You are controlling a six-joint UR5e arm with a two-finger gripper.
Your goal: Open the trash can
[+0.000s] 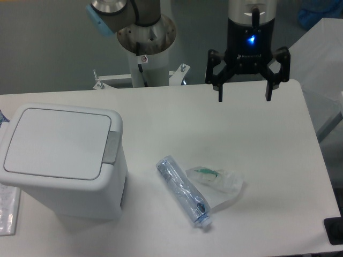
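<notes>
1. Your end effector [244,99] hangs spread wide and empty, well apart from the trash can [64,160].
2. Lid shut; grey button tab [111,148] faces the bottle [183,191].
3. Miss the tab and you likely shove the can.

The place looks like a robotics lab or test room, not a home. A bare white table [161,118] carries only a few staged things, and an industrial arm rises from a round metal base [146,33] bolted to a bracket at the table's far edge. Behind it stands a plain grey wall [48,43], with another white surface [321,48] beyond the far right corner.
</notes>
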